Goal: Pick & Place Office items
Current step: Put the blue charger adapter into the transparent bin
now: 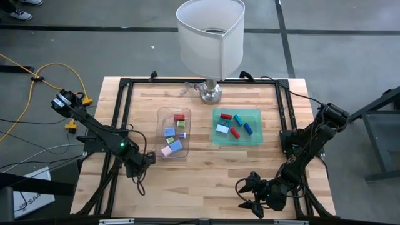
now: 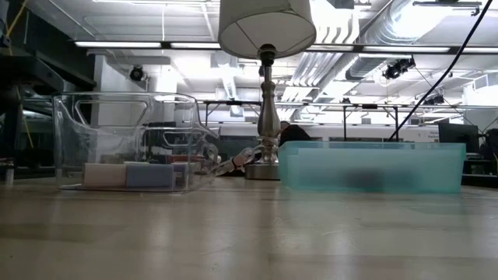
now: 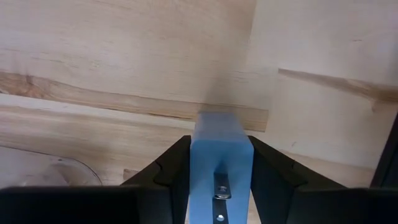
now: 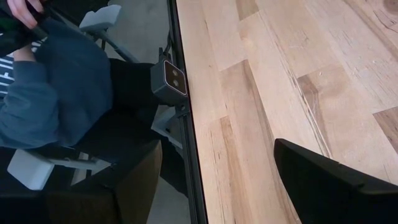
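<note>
Beside clear tray point(image 1: 160, 119) edge — left fingers point(image 3: 273, 180) clamp blue block point(image 3: 219, 152); right fingers point(image 4: 323, 180) spread

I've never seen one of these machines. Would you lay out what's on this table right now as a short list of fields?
Left gripper: shut on a blue block, just left of the clear tray
Right gripper: open, empty, waiting at the table's near right edge
Clear tray: holds red, green, blue and pink pieces
Green tray: holds red, blue and teal pieces
Lamp: stands at the table's far edge
Table: light wood
</note>
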Motion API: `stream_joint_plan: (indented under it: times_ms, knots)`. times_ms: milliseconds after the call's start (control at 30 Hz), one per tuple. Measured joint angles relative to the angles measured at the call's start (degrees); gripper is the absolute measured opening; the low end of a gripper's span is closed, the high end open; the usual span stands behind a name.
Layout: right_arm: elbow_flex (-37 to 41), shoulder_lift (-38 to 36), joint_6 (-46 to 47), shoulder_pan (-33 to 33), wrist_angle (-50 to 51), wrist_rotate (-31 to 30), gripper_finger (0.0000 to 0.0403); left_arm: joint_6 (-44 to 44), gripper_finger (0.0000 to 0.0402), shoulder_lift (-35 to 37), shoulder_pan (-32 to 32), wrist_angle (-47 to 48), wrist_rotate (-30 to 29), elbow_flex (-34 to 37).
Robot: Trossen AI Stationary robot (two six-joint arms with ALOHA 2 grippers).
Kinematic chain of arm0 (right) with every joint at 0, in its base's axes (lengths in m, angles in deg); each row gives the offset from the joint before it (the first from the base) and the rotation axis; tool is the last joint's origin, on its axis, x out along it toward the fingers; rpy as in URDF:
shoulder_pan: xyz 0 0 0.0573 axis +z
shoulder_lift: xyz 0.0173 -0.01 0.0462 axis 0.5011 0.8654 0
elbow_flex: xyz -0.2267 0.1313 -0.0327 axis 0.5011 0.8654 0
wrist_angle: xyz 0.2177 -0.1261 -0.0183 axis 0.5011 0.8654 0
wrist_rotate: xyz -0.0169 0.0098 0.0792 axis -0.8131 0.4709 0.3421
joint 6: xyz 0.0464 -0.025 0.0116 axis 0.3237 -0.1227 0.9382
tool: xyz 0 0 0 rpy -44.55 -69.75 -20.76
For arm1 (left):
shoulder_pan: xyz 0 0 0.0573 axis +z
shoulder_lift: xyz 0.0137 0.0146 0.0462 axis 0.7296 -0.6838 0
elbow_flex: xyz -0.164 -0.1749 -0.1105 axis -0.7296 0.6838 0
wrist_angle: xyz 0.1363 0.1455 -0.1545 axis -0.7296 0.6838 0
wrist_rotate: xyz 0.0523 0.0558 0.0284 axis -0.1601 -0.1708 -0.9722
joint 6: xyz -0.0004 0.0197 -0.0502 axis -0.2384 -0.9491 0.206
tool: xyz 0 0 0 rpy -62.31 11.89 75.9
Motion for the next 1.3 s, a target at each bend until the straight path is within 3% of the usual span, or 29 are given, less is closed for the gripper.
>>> stream_joint_plan:
  times_ms: [300,500,700,1033,1300]
  knots:
    - [0.0,-0.02,0.0,-0.01,0.0,0.01,0.0298,7.53,0.0126,4.36,-0.93,0.22,2.48,-2.65]
    - [0.0,0.0,-0.02,-0.01,0.0,-0.01,0.0298,14.58,0.0126,7.79,-2.43,2.76,-2.32,-7.31]
    - [0.0,0.0,-0.02,0.0,0.0,-0.01,0.0298,26.96,0.0126,10.3,-1.94,4.6,-9.08,-12.15]
    - [0.0,0.0,-0.01,-0.01,0.0,0.01,0.0298,45.94,0.0126,10.57,4.2,11.42,-16.68,-17.14]
    - [0.0,0.0,-0.02,-0.02,0.0,0.01,0.0298,45.61,0.0126,10.57,13.29,12.18,-17.02,-19.81]
